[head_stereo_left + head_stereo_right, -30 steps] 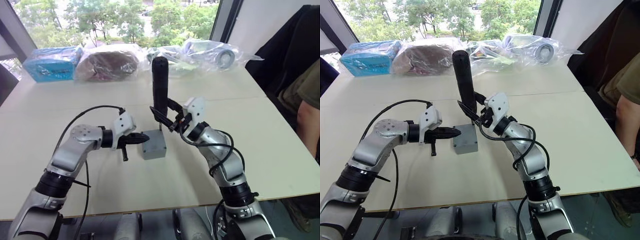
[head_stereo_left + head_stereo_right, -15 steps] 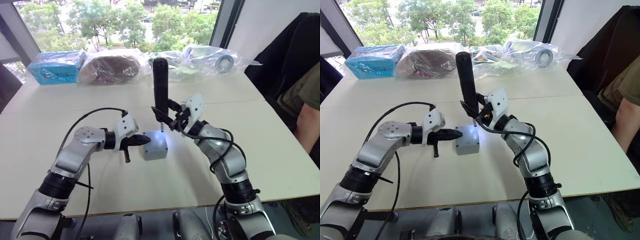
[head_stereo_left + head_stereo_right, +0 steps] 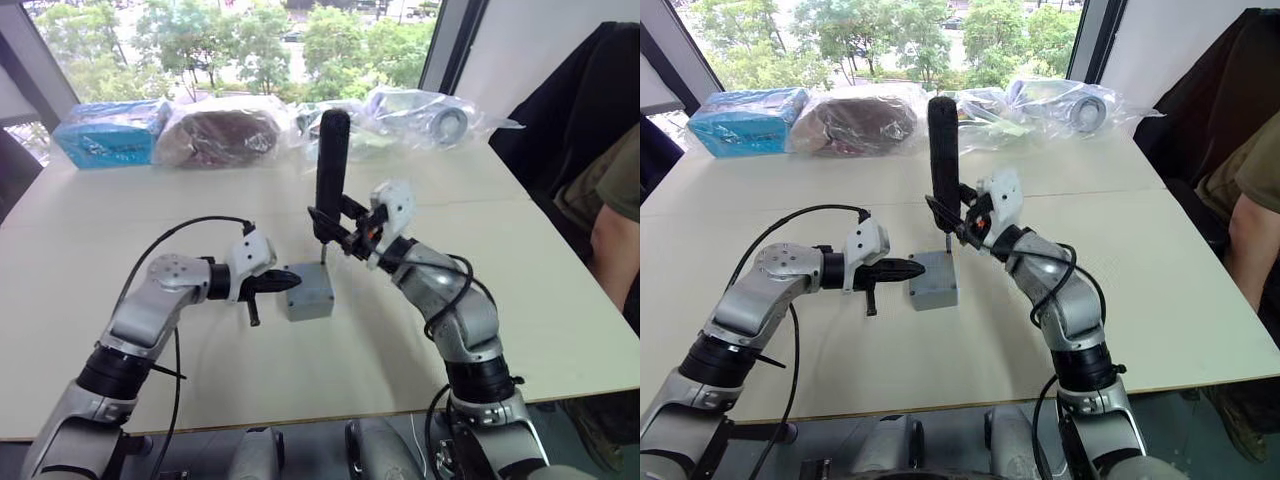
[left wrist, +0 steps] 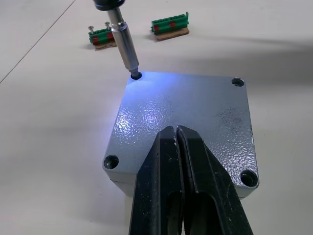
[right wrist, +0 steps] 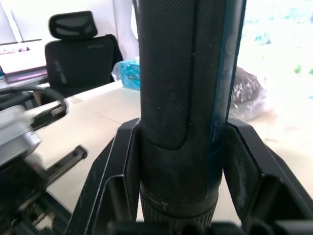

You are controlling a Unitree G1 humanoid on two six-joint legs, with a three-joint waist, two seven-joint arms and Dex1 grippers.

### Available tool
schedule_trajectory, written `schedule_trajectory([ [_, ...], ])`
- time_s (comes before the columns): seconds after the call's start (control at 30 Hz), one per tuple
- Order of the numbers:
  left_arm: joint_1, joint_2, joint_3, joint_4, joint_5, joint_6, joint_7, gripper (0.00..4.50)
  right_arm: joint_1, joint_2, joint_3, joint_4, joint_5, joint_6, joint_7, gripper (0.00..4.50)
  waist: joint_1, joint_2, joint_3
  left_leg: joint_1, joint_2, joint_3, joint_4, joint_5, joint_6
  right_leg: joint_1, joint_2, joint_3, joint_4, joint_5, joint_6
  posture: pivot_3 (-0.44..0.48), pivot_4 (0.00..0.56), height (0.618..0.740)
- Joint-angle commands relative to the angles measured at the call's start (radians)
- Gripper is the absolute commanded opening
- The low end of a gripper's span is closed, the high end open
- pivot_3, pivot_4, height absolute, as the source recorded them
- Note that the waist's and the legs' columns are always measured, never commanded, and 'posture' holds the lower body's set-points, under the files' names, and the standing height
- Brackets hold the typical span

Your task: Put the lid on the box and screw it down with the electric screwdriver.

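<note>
We are looking down at the box (image 3: 308, 291) sitting near the middle of the table (image 3: 520, 250), with the lid (image 4: 188, 120) already seated flush on top of it. Our right gripper (image 3: 340, 232) is clamping the screwdriver (image 3: 331, 165) upright, fingers clenched around its barrel. Its bit is dipping into the corner hole at about eleven o'clock on the lid as the left wrist camera sees it, and a bluish light is pooling over the metal there. Our left gripper (image 4: 180, 161) is resting its tips on the lid's top at six o'clock, fingers pinched together with nothing between them, apparently pressing the box down.

Here is what we are worrying about. The other three corner holes look unfastened, so if the bit bites and twists, the lid could rotate or lift at the far corners. With only fingertip pressure on smooth metal, the whole box could slide or spin on the table. The screwdriver is leaning slightly, so the bit could skip out of the hole and skate across the lid. Two small green blocks (image 4: 169, 26) are lying beyond the box, out of harm's way.
</note>
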Motion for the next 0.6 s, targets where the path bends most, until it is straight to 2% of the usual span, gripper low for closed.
schedule_trajectory([
  [0.03,0.007,0.03,0.029,-0.057,-0.034,0.02,-0.029,0.0,-0.164,0.009,-0.238,-0.084,0.233,0.17,-0.154,1.89,0.001,0.002,0.005,-0.003,0.0,0.0,0.0,0.0,0.0,-0.003,0.0,0.0,0.001,0.002,-0.004,0.0,0.15,0.74],
  [0.1,0.004,0.033,0.043,-0.084,-0.05,0.029,-0.028,0.0,-0.221,-0.013,-0.336,-0.08,0.335,0.263,-0.228,1.89,0.003,0.004,0.008,-0.016,0.0,0.0,0.002,0.0,0.0,-0.017,0.0,0.0,0.004,0.004,-0.003,0.0,0.15,0.74],
  [0.2,-0.01,0.043,0.061,-0.127,-0.073,0.036,-0.031,0.0,-0.284,-0.128,-0.437,-0.036,0.412,0.449,-0.298,1.89,0.002,0.004,0.01,-0.019,0.0,0.0,0.001,0.0,0.0,-0.02,0.0,0.0,0.004,0.005,0.002,0.0,0.15,0.74],
  [0.27,-0.022,0.043,0.078,-0.157,-0.098,0.053,-0.029,0.0,-0.308,-0.245,-0.452,0.005,0.416,0.604,-0.316,1.89,0.003,0.004,0.011,-0.02,0.0,0.001,-0.003,0.0,0.0,-0.021,0.0,0.0,0.001,0.004,0.002,0.0,0.15,0.74],
  [0.37,-0.039,0.048,0.108,-0.199,-0.138,0.077,-0.026,0.0,-0.297,-0.444,-0.371,0.057,0.36,0.75,-0.271,1.89,0.002,0.004,0.012,-0.022,0.0,0.001,-0.01,0.0,0.0,-0.023,0.0,0.0,-0.005,0.004,0.002,0.0,0.15,0.74],
  [0.47,-0.053,0.054,0.13,-0.23,-0.168,0.094,-0.025,0.0,-0.28,-0.592,-0.28,0.121,0.344,0.845,-0.18,1.89,-0.001,0.007,0.014,-0.03,-0.001,0.002,-0.009,0.0,0.0,-0.03,0.0,-0.001,-0.007,0.004,0.003,0.0,0.15,0.74],
  [0.6,-0.071,0.062,0.165,-0.274,-0.225,0.123,-0.024,0.0,-0.267,-0.709,-0.147,0.238,0.296,0.915,-0.089,1.89,-0.003,0.008,0.017,-0.03,0.0,0.003,-0.009,-0.001,0.003,-0.03,0.001,0.0,-0.008,0.004,0.003,0.0,0.15,0.74],
])
